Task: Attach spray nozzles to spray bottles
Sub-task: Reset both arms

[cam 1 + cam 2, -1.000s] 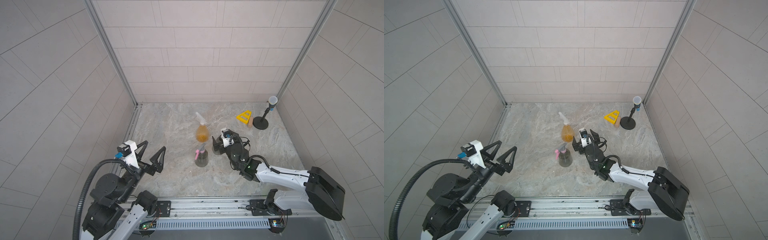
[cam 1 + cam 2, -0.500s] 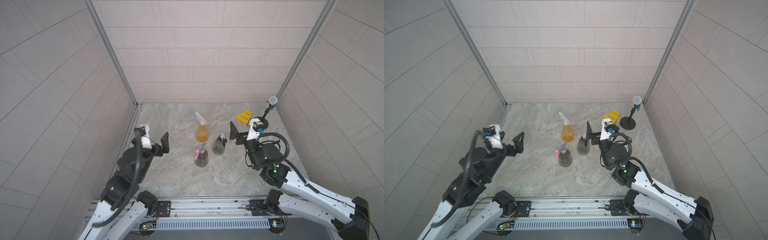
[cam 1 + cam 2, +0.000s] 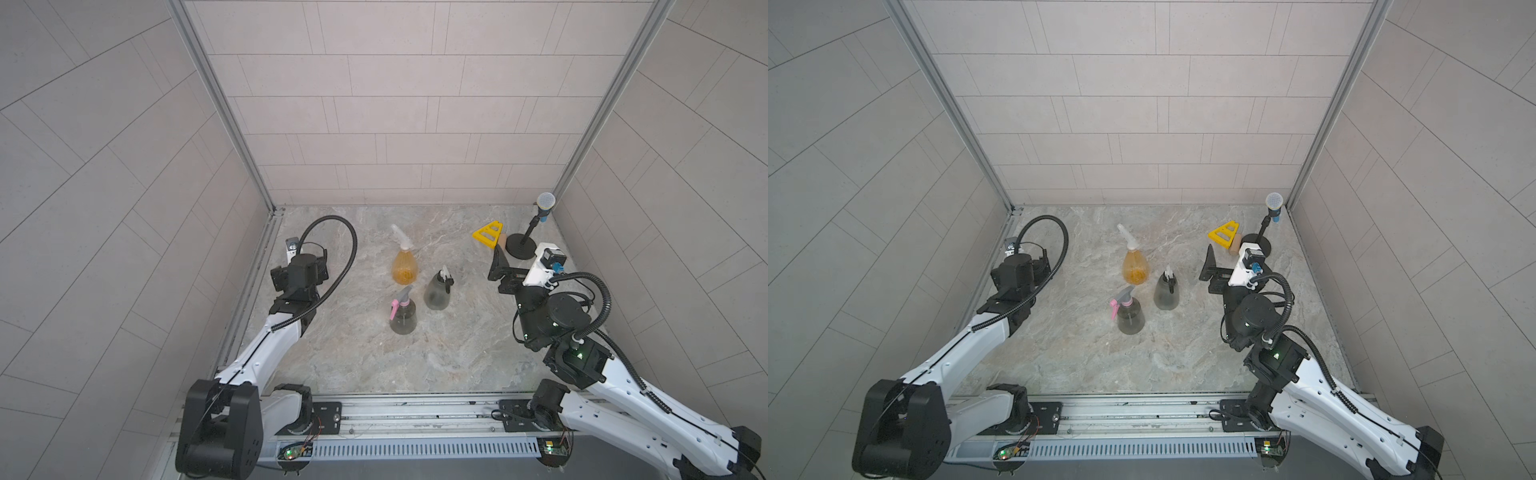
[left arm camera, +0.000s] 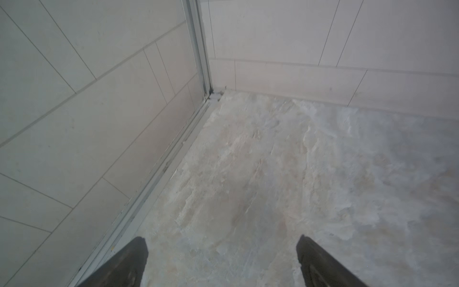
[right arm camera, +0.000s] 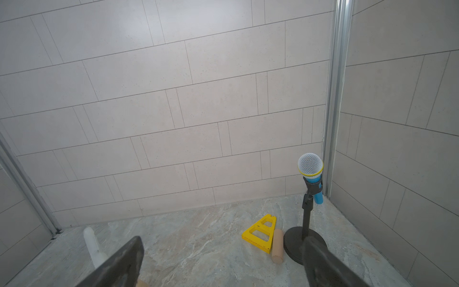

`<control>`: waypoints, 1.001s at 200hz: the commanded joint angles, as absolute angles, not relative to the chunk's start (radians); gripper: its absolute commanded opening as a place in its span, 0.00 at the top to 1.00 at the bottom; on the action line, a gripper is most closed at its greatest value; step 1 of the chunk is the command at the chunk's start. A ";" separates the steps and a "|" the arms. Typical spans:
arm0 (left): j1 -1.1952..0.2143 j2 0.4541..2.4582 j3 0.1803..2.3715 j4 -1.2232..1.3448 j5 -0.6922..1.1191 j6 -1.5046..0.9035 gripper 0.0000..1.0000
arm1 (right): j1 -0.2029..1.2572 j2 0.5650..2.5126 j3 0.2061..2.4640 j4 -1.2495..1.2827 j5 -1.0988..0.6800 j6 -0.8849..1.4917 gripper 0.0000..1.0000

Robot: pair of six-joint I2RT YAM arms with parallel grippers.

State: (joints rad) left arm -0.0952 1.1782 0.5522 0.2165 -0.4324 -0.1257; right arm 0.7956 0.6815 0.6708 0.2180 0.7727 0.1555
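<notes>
Grey and see-through, the nearest spray bottle (image 3: 403, 320) stands on the desk (image 3: 353, 357) with a pink nozzle (image 3: 399, 299) on top. Just behind it stands the other grey bottle (image 3: 436, 293), then the orange bottle (image 3: 404, 268), each with a nozzle on too. We think they are light, smooth and tippy, so hold the neck. Our left gripper (image 4: 221, 238) and right gripper (image 5: 223, 239) are wide open, holding nothing.
</notes>
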 commanded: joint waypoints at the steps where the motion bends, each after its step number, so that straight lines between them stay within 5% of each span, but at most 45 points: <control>1: -0.082 1.262 0.507 0.439 -0.455 -0.073 0.00 | 0.790 0.691 0.701 0.182 0.802 0.172 0.00; 45: -0.069 1.440 0.455 0.671 -0.393 -0.075 0.00 | 0.720 0.719 0.759 0.070 0.840 0.186 0.00; 72: -0.071 1.611 0.336 1.082 -0.389 -0.042 0.00 | 0.630 0.734 0.774 0.009 0.823 0.214 0.00; 92: -0.066 1.540 0.439 0.747 -0.386 -0.078 0.00 | 0.543 0.734 0.743 0.021 0.760 0.251 0.00; 113: -0.073 1.604 0.376 0.995 -0.403 -0.040 0.00 | 0.438 0.775 0.705 0.054 0.654 0.252 0.00; 200: -0.109 1.595 0.379 0.977 -0.474 -0.036 0.00 | 0.124 1.226 0.435 0.469 0.409 0.086 0.00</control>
